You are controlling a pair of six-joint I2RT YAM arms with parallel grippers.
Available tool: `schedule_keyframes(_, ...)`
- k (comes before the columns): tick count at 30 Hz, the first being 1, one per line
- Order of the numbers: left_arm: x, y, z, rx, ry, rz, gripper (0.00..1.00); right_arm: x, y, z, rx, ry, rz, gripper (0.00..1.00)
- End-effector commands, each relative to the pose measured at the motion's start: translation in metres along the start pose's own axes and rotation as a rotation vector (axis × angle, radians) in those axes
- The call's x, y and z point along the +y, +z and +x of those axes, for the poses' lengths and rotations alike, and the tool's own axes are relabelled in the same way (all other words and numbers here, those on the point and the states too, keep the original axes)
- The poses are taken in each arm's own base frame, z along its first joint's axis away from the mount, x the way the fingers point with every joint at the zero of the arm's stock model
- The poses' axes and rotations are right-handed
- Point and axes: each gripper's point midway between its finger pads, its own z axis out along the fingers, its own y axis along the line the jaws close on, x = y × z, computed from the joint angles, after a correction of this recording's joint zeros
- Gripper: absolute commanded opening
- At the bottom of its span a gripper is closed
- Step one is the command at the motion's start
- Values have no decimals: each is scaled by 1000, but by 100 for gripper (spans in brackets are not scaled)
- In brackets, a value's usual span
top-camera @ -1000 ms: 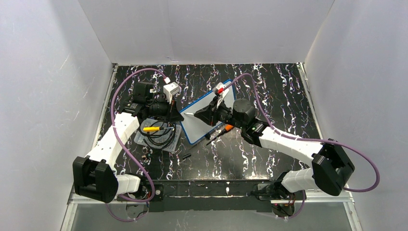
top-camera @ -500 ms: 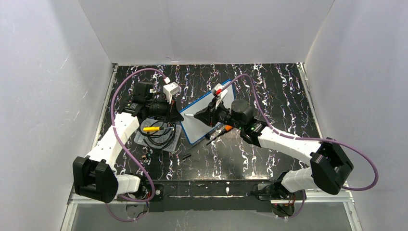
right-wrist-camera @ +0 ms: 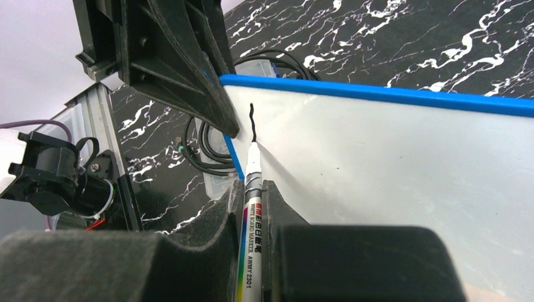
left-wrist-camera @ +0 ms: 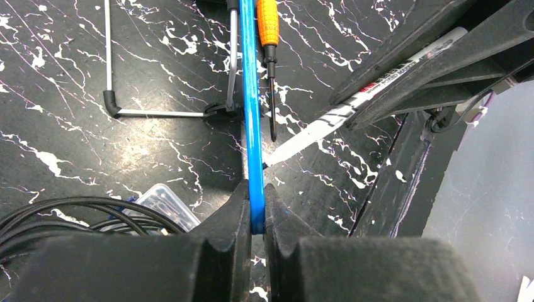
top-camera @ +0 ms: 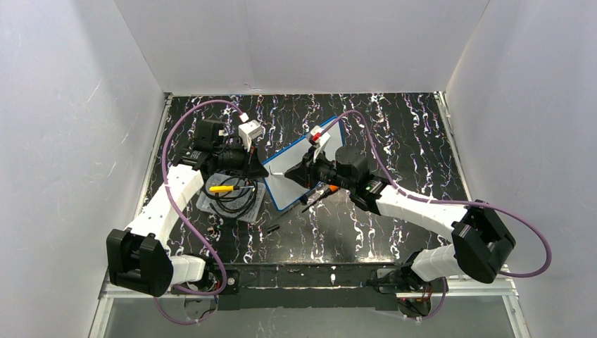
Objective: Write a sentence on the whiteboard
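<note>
the right gripper (right-wrist-camera: pixel 254 189), clamped on the marker (right-wrist-camera: pixel 252 167), sits a touch lower than a second ago, and the tip rests at the end of a short wavy black stroke (right-wrist-camera: pixel 252 123) near the corner of the whiteboard (right-wrist-camera: pixel 390 163). the left gripper (left-wrist-camera: pixel 254 204) pinches the board's blue rim, steadying it mid-table (top-camera: pixel 394 141). the sentence looks barely begun.

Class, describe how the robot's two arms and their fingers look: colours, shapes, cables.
Both arms, left and right, are built of white shell links joined by bulky black joints, on black bases. A purple cable loops loosely along each arm. The fingers are matte black and taper to narrow tips.
</note>
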Motion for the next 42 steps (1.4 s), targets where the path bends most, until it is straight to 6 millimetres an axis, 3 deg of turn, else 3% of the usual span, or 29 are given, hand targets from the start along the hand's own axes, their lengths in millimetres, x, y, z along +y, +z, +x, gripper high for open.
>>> schedule_keyframes(1, -26, -9, -8, -17, -26, 97, 0, 0, 6, -2, 7, -26, -1, 1)
schedule_keyframes(6, -26, -10, -8, -21, -25, 98, 0, 3, 5, -2, 7, -25, -9, 1)
schedule_keyframes(13, -26, -10, -8, -22, -24, 98, 0, 18, -7, -32, -93, -27, -36, 1)
schedule_keyframes(18, -26, -9, -8, -22, -25, 101, 0, 16, -13, -43, -139, -36, -12, 1)
schedule_keyframes(42, -26, -9, -8, -20, -31, 106, 0, 4, 3, -23, -75, -34, 12, 1)
